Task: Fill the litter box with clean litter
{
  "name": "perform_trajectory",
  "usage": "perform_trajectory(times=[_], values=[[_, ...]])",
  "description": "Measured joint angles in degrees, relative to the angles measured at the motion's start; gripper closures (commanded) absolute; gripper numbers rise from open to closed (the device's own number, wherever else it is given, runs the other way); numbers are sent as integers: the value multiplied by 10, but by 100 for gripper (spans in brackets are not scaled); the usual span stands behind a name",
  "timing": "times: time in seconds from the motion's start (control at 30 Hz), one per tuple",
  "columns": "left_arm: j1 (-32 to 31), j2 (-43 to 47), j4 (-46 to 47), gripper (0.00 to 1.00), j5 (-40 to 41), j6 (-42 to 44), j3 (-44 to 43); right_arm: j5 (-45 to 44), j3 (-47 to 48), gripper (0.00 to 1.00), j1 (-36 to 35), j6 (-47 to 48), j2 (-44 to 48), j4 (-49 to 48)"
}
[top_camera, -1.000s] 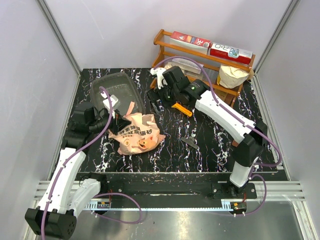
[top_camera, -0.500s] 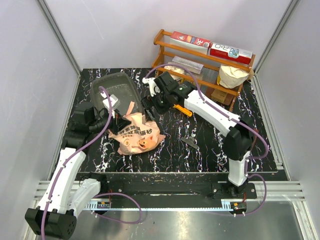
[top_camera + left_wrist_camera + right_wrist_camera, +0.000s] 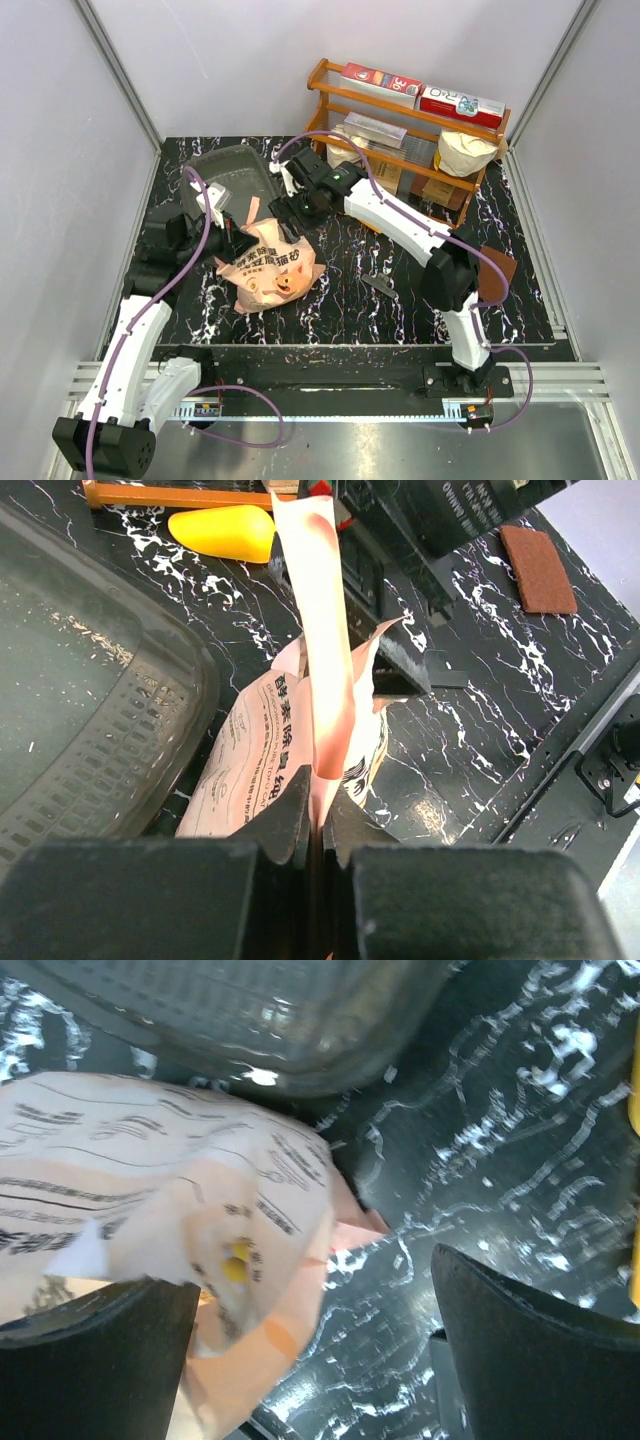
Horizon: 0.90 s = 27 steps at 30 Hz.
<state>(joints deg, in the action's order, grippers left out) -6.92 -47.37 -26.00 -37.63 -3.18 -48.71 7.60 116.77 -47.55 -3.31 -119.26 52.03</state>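
The litter box point(image 3: 225, 172), a shallow dark grey tray, sits at the back left; it also shows in the left wrist view point(image 3: 80, 680) and along the top of the right wrist view point(image 3: 260, 1010). Just in front lies the pink bag point(image 3: 268, 265) with the cat face. My left gripper point(image 3: 238, 230) is shut on a pink strip at the bag's top point(image 3: 322, 680), pinched between its jaws point(image 3: 318, 815). My right gripper point(image 3: 288, 212) hangs open over the bag's upper corner point(image 3: 180, 1190), its fingers point(image 3: 540, 1350) wide apart point(image 3: 315, 1350). The clean litter is hidden inside the bag.
A wooden rack point(image 3: 410, 120) with boxes and a pale sack stands at the back right. A yellow scoop point(image 3: 222, 530) lies beyond the bag by the rack. A brown pad point(image 3: 497, 275) and a small dark piece point(image 3: 378, 285) lie on the black marbled table point(image 3: 400, 300).
My right arm has come down to just over the bag's top. The left gripper has kept its hold and shifted slightly left with the bag.
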Motion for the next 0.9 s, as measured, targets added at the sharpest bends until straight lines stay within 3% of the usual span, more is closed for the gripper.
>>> perform_trajectory(times=[0.2,0.67,0.9], values=[[1,0,24,100,-1,-9,13,-66,79,0,27,10,-26,101],[-1,0,47,100,-14,-14,24,-39,217,0,51,131,-71,203],[0,-2,48,100,-19,-14,24,-34,221,0,44,220,-74,212]])
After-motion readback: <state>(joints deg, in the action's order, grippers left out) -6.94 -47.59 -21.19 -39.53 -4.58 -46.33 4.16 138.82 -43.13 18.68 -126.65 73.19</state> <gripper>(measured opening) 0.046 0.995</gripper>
